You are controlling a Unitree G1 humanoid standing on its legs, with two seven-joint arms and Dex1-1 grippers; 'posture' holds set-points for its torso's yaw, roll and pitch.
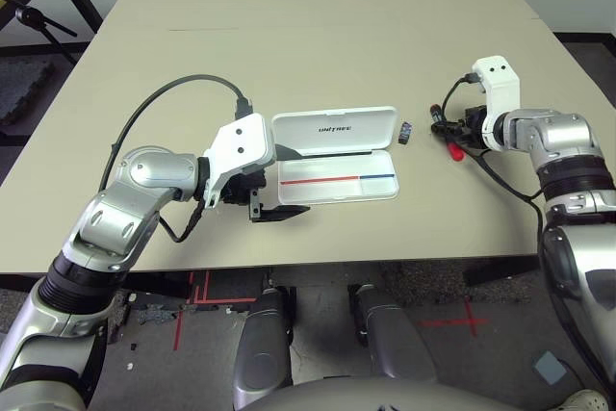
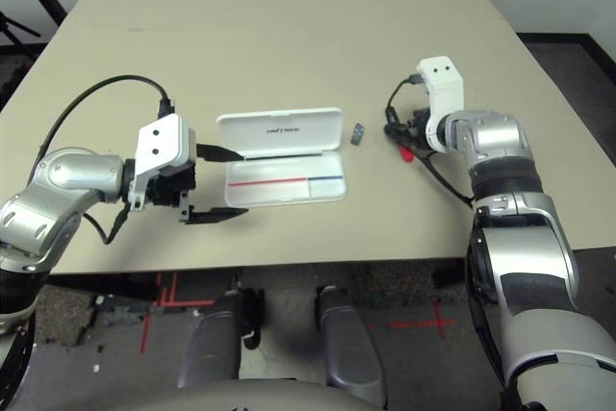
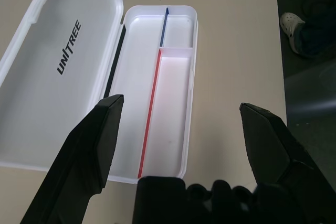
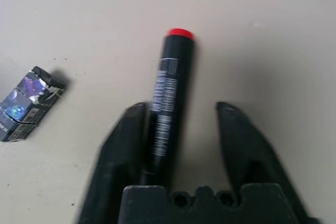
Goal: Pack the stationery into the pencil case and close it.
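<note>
Right gripper down at the table on the right, fingers part-way in around the marker: one finger against the black barrel, the other apart from it, so not yet a firm hold. Red-tipped barrel end pointing away past the fingertips. Left gripper wide open and holding nothing, hovering at the left end of the pencil case. Case lying open mid-table, lid folded back on the far side, tray bare inside. Small dark block on the table between case and marker, just off the case's right end. Marker likely light and stiff, with a smooth round barrel prone to rolling or slipping under the pads; best pinched across mid-barrel, clear of the cap. Block tiny and light, probably fiddly to pinch
</note>
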